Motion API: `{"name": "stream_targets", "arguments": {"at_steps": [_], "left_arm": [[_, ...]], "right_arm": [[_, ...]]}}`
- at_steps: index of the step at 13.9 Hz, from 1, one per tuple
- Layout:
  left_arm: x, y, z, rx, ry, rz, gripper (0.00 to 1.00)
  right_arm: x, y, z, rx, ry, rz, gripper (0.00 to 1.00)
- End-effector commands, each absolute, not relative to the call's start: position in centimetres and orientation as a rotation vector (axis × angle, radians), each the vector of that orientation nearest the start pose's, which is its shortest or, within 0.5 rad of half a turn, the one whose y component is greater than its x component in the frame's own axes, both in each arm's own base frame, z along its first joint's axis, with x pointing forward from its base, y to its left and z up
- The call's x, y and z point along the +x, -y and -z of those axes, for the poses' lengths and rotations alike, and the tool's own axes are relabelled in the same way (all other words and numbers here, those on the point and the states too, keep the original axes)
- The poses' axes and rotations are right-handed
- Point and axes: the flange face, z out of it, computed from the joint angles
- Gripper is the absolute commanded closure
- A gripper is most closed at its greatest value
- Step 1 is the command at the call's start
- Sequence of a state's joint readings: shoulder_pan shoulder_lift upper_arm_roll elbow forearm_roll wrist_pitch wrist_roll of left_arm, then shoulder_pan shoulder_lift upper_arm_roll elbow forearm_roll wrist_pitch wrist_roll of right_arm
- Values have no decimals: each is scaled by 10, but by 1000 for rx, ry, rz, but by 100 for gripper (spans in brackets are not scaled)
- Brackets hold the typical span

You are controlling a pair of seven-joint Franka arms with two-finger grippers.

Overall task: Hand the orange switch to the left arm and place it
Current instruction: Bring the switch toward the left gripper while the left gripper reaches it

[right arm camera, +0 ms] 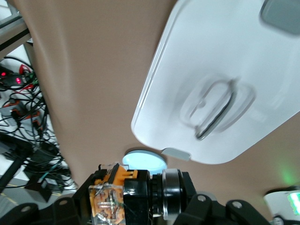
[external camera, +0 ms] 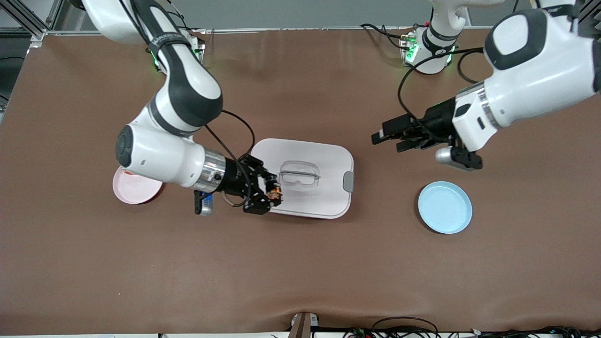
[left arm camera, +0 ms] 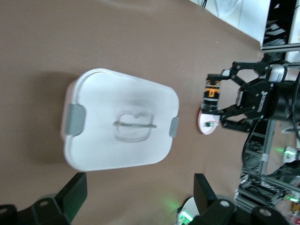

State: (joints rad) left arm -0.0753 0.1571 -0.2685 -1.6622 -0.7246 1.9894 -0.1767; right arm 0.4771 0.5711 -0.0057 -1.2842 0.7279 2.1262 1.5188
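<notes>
Over the box's (external camera: pixel 305 177) edge toward the right arm's end of the table, up in the air: orange switch (external camera: pixel 273 192), pinched in the right gripper (external camera: pixel 271 192). Clamped tight by its two ends, orange cap and clear terminal end at one jaw, silver ring end at the other, black body between them in the right wrist view (right arm camera: pixel 115 194). Tiny, surely light and rigid; hard plastic, likely slick, with thin metal contacts that could bend. Little free surface left for a second grasp, so best taken by the body flanks, jaws square to the flat sides, gently. Easy to twist out or drop during the handover.

Box flat on the table, lid on, grey latches at both short ends, clear recessed handle on top; tall enough to count as the obstacle for any crossing.

Beside the box toward the left arm's end: left gripper (external camera: pixel 396 138) high above bare table, fingers spread wide, nothing in them, pointed at the box; moving. Blue plate (external camera: pixel 445 207) past it, nearer the front camera than the box. Pink plate (external camera: pixel 134 188) beside the box at the right arm's end, partly under the right arm.
</notes>
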Motion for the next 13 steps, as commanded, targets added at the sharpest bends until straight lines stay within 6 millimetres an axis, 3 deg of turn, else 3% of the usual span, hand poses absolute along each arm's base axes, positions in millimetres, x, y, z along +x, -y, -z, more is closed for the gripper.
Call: {"name": "stream_targets", "arguments": {"at_steps": [1,8,13], "left_arm": [[597,257,-529,2326,-148,5,0],[623,273,-497,2258,-130,-134,0],[627,275,-482,2202,-68,-161,0]], "right_arm": [[646,-405,-459,-1865,-1619,-562,100],[629,-474,-464,-1654,-1712,-570,100],[621,-498,-467,-1556,-1710,-537,100]]}}
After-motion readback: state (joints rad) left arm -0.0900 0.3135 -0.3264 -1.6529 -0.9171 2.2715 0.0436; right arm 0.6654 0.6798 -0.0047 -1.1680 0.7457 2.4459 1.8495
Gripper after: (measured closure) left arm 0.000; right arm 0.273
